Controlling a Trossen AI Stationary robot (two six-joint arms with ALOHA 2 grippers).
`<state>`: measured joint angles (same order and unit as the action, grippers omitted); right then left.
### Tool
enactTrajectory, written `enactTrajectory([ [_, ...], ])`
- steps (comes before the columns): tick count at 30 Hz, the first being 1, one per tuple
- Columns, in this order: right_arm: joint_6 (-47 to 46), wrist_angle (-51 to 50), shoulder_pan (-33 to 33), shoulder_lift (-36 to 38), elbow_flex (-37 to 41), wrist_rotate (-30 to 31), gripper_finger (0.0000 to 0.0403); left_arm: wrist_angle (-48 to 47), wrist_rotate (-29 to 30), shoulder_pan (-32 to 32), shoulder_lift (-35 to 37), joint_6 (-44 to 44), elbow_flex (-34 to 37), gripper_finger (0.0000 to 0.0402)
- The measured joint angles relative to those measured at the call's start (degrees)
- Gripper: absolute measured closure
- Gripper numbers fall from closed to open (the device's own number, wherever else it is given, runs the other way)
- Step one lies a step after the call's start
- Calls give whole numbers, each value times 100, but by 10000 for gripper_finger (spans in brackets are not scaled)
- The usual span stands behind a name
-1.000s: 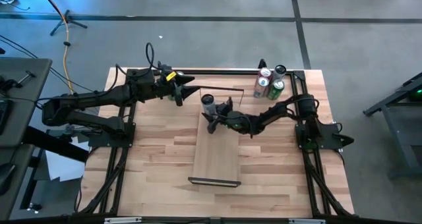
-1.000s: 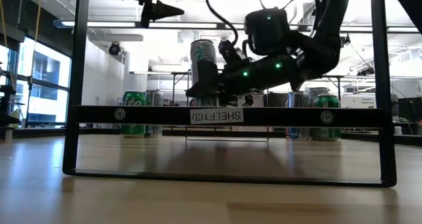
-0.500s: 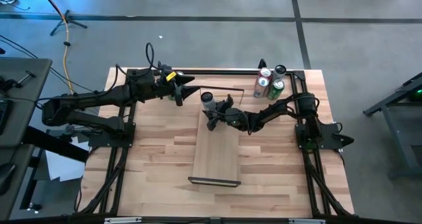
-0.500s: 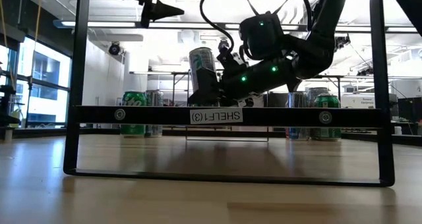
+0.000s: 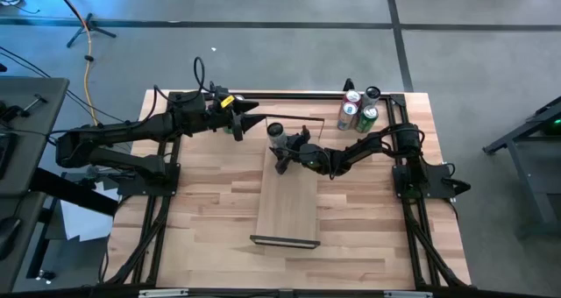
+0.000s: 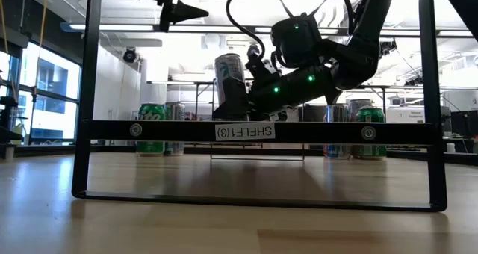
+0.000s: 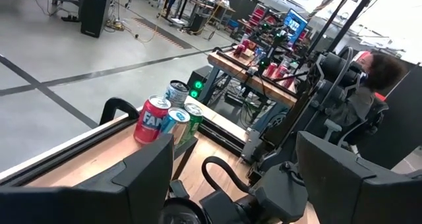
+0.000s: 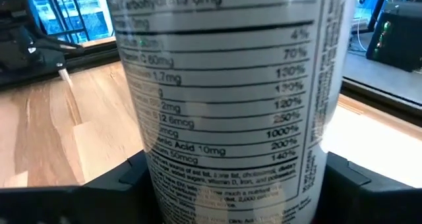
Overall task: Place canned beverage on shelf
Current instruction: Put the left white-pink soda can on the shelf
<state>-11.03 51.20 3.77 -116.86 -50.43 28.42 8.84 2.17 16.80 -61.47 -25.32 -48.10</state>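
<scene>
1. My right claw (image 5: 282, 154) is clamped around a tall grey-and-white beverage can (image 5: 277, 137), its fingers pressed to either side of the label, as the right wrist view shows with the nutrition panel filling the picture between them.
2. In the low view the can (image 6: 231, 86) leans a little off upright, its top tipped away from my wrist, and it looks to hang over the far end of the shelf (image 5: 289, 193) with its base not yet resting on the board.
3. To do this step well, I judge I should level my wrist first so the base sits flat, then lower straight down onto the pale board below the claw, inside the thin dark end frame (image 5: 296, 123).
4. I should let go only once the base bears fully; a tilted release could tip it.
5. My left claw (image 5: 246, 119) waits with its fingers spread, across the can from my right claw and clear of the shelf.
6. Beyond my right arm, four spare cans (image 5: 358, 109) stand together at the worktop's (image 5: 202, 202) far corner.
7. Against a second ago, the can has gone from upright to leaning and my wrist has sunk slightly; since half a second ago nothing visibly differs.
</scene>
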Motion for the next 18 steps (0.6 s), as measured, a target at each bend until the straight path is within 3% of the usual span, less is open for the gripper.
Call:
enactTrajectory([
  [18, -61, -24, -4, 0, 4, -4, 150, 0, 0, 0, 0, -11, 0, 126],
])
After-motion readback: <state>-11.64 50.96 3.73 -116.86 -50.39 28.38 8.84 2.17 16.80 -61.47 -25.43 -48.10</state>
